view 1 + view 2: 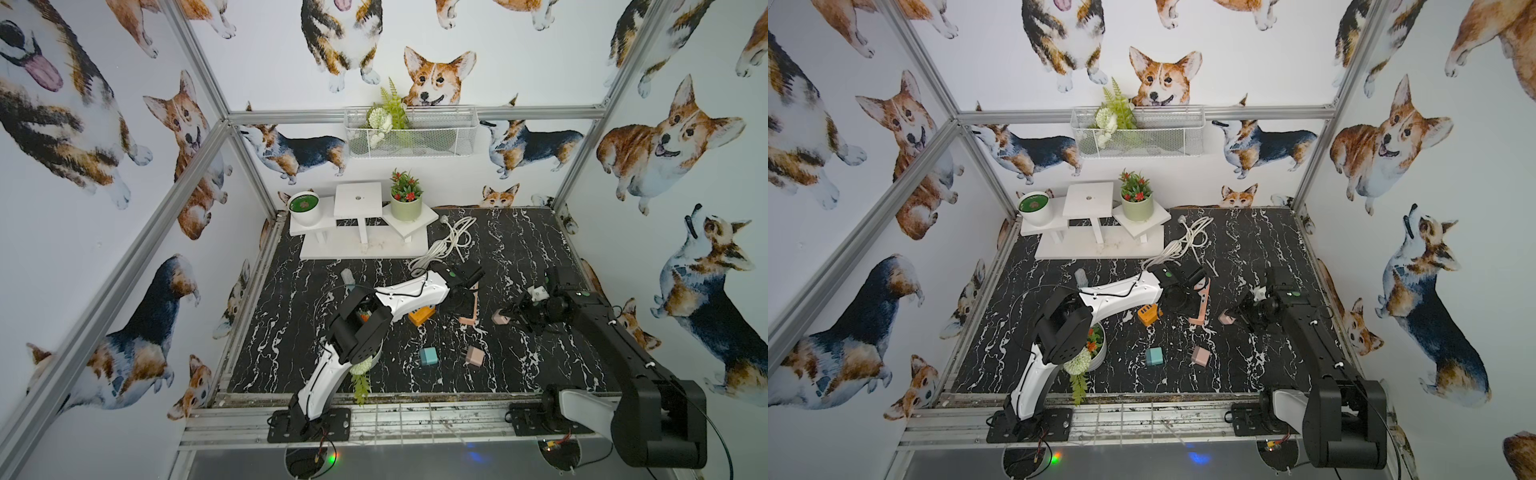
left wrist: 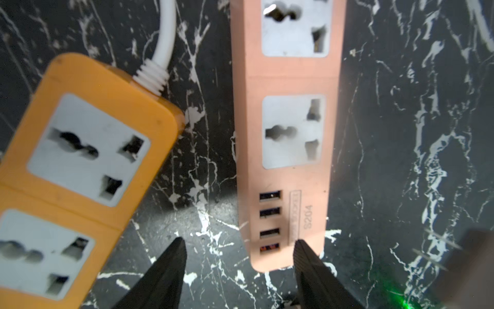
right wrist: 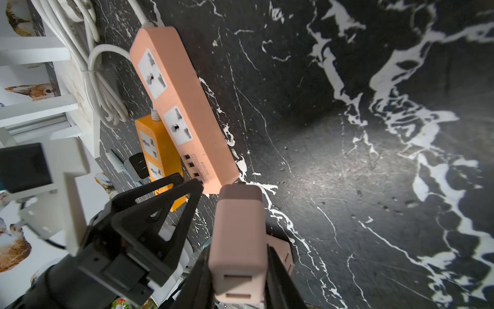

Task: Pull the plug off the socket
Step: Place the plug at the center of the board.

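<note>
The pink socket strip (image 2: 288,166) lies flat on the marble table, and both of its outlets stand empty (image 3: 184,107). My left gripper (image 2: 239,240) hovers over the strip's USB end, open and holding nothing, one finger on each side of that end. My right gripper (image 3: 238,267) is shut on a pink plug (image 3: 238,240), gripping it by its two sides. That plug is clear of the strip, just to the right of the USB end in both top views (image 1: 500,319) (image 1: 1226,319).
An orange socket strip (image 2: 80,149) lies close beside the pink one. A teal plug (image 1: 428,356) and another pink plug (image 1: 475,356) sit loose nearer the front. A white cable bundle (image 1: 444,245) and a white stand (image 1: 357,224) are at the back.
</note>
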Robot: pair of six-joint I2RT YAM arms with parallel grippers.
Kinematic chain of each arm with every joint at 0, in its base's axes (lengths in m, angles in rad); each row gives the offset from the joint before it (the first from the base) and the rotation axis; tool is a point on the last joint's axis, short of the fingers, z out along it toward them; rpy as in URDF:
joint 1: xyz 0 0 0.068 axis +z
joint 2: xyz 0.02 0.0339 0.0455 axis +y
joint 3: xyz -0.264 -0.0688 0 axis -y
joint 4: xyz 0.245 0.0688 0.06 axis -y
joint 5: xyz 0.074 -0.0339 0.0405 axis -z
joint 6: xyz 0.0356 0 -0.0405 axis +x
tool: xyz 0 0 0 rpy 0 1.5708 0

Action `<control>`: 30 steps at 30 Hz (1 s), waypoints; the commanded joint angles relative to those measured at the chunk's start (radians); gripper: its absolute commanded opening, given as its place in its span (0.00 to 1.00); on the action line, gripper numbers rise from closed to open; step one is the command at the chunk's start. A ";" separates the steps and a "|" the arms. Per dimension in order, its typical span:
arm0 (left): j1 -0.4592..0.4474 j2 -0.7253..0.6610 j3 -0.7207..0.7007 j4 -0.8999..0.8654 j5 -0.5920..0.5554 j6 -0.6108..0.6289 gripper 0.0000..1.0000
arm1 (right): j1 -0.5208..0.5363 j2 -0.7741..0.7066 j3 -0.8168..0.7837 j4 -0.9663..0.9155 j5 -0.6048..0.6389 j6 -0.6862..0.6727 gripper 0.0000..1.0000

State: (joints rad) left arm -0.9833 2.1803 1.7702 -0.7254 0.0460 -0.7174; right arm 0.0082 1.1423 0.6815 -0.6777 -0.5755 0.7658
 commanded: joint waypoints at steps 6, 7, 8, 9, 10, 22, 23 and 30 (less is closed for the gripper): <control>0.002 -0.053 0.071 -0.005 0.007 -0.002 0.68 | -0.001 -0.015 -0.124 0.160 -0.084 0.008 0.00; 0.004 -0.062 0.074 0.003 0.014 -0.005 0.69 | 0.000 -0.015 -0.138 0.176 -0.094 0.009 0.00; 0.009 -0.075 0.070 0.014 0.026 -0.005 0.69 | 0.001 -0.015 -0.151 0.195 -0.108 0.007 0.00; 0.014 -0.085 0.065 0.023 0.038 -0.005 0.69 | 0.000 -0.015 -0.166 0.217 -0.120 0.009 0.00; 0.022 -0.101 0.057 0.038 0.055 -0.005 0.69 | 0.000 -0.015 -0.182 0.245 -0.132 0.014 0.00; 0.094 -0.418 -0.154 0.142 0.006 -0.001 0.79 | 0.000 0.003 -0.325 0.515 -0.219 0.063 0.00; 0.103 -0.453 -0.182 0.162 0.000 -0.002 0.80 | 0.000 0.019 -0.326 0.508 -0.212 0.053 0.00; 0.172 -0.656 -0.347 0.233 -0.002 0.003 0.82 | 0.000 0.074 -0.330 0.460 -0.179 0.004 0.12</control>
State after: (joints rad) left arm -0.8406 1.5818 1.4631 -0.5400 0.0517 -0.7223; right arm 0.0063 1.2007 0.3531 -0.1783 -0.8013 0.8089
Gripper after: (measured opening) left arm 0.825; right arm 0.320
